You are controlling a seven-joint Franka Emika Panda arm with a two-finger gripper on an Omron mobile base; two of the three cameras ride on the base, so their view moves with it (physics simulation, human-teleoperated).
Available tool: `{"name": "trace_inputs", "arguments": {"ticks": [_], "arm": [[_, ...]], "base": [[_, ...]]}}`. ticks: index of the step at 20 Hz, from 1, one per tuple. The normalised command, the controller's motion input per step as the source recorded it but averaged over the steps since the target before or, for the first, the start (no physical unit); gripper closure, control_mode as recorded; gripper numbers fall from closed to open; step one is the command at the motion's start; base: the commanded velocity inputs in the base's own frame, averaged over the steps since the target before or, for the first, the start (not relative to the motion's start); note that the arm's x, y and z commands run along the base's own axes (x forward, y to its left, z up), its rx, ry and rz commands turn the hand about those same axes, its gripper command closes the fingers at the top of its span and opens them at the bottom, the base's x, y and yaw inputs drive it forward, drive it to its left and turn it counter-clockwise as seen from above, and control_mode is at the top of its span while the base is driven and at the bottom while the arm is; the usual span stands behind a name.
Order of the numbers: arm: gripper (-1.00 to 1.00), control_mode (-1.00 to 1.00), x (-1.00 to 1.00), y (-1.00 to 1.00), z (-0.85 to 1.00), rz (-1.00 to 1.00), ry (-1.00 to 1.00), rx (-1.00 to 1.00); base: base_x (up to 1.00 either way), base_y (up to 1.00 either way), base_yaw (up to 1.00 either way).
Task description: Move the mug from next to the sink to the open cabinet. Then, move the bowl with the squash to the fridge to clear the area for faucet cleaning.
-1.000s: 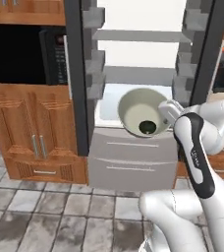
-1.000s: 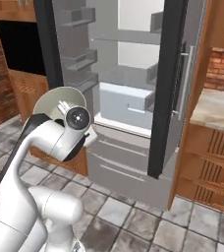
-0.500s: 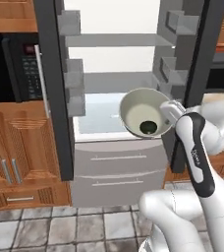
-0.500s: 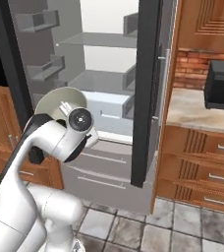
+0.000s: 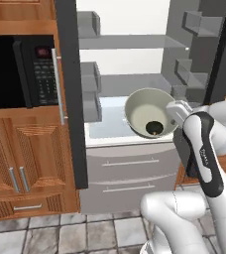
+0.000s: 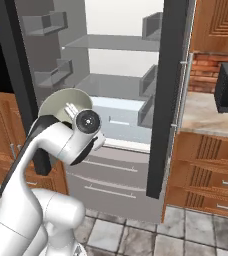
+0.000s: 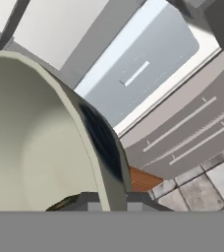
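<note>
A: What is the left base view showing?
B: The gripper (image 5: pixel 177 113) is clamping the rim of the bowl (image 5: pixel 147 110), which is tilting toward the camera in front of the open fridge (image 5: pixel 135 69), above its drawers (image 5: pixel 130 173). The squash (image 5: pixel 154 128) is lying low inside the bowl. A microwave (image 5: pixel 23 72) is sitting to the left.

A: And the right base view?
B: The bowl (image 6: pixel 61 102) is peeking from behind the arm's wrist, before the fridge (image 6: pixel 116 75) and its open door.

A: The hand view?
B: The bowl's (image 7: pixel 40 142) wall is standing between the narrow jaws, with the fridge drawers (image 7: pixel 182 128) lying beyond
</note>
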Motion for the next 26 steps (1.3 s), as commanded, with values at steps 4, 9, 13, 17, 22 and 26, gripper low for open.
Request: {"name": "trace_inputs", "arguments": {"ticks": [4,9,13,17,22,26], "arm": [[1.0,1.0,0.0,0.0,0.0,0.0,0.0,0.0],[1.0,1.0,0.0,0.0,0.0,0.0,0.0,0.0],[1.0,1.0,0.0,0.0,0.0,0.0,0.0,0.0],[1.0,1.0,0.0,0.0,0.0,0.0,0.0,0.0],[1.0,1.0,0.0,0.0,0.0,0.0,0.0,0.0],[1.0,1.0,0.0,0.0,0.0,0.0,0.0,0.0]], "base": [[0.41,0.6,-0.03],[0.38,0.05,-0.06],[0.31,-0.11,0.0],[0.05,-0.33,0.0],[0.03,-0.31,0.0],[0.25,-0.12,-0.04]]}}
